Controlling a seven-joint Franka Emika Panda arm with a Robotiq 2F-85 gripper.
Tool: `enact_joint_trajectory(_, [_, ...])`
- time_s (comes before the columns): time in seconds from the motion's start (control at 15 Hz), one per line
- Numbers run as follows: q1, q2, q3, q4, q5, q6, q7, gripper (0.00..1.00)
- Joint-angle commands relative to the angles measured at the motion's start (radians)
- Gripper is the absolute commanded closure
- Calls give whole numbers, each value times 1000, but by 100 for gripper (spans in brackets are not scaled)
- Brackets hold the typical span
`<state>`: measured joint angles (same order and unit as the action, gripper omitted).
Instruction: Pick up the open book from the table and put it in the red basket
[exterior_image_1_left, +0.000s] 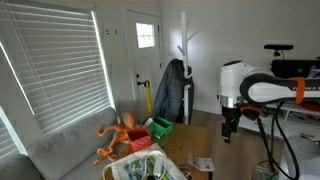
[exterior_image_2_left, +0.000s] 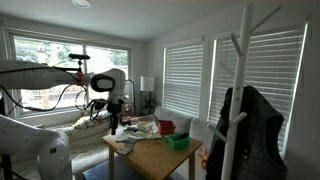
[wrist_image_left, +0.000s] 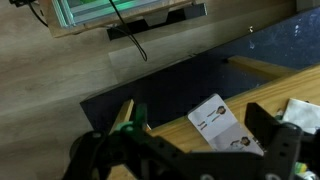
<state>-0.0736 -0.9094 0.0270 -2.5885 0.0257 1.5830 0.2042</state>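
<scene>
The open book (wrist_image_left: 222, 122) lies flat on the surface (exterior_image_2_left: 150, 152), pale pages up with small dark figures printed on them. In the wrist view it sits close to the surface's edge, with dark floor beyond. It looks thin and light, and probably floppy: the pages are likely to bend or fan, and the covers may fold shut once lifted. The paper looks smooth, so a shallow pinch could slide off. The best hold is probably across the spine or across one short edge, catching all the leaves together. Its spot near the surface's edge may let one finger get under it.

The pincer (exterior_image_1_left: 228, 130) hangs just past the surface's edge, well clear of the book. In the wrist view its two dark fingers stand wide apart at either side of the picture, the book shows between them lower down, and nothing is in their hold. A second pale sheet (wrist_image_left: 305, 112) lies just beside the book and should be kept out of the pinch.

Farther along the surface stands the red basket (exterior_image_2_left: 166, 127), with the green bin (exterior_image_2_left: 178, 142) just beside it and an orange many-legged toy (exterior_image_1_left: 118, 135) near them. Carrying the book there calls for a lift high enough to clear the basket's wall.
</scene>
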Motion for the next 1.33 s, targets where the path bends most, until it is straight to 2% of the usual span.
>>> enact_joint_trajectory(0.0, [-8, 31, 15, 18, -2, 70, 12, 0])
enact_joint_trajectory(0.13, [-16, 76, 37, 35, -25, 156, 26, 0])
enact_joint_trajectory(0.33, [-53, 176, 58, 72, 2, 281, 149, 0])
enact_joint_trajectory(0.6, [-86, 363, 106, 169, 14, 284, 357, 0])
enact_joint_trajectory(0.73, [-78, 433, 109, 210, 38, 277, 434, 0])
enact_joint_trajectory(0.8, [-59, 343, 87, 139, 0, 290, 369, 0])
enact_joint_trajectory(0.93, [-54, 385, 86, 155, -2, 291, 379, 0])
enact_joint_trajectory(1.2, [-56, 369, 85, 155, -2, 290, 378, 0])
enact_joint_trajectory(1.27, [-63, 429, 101, 192, 20, 257, 443, 0])
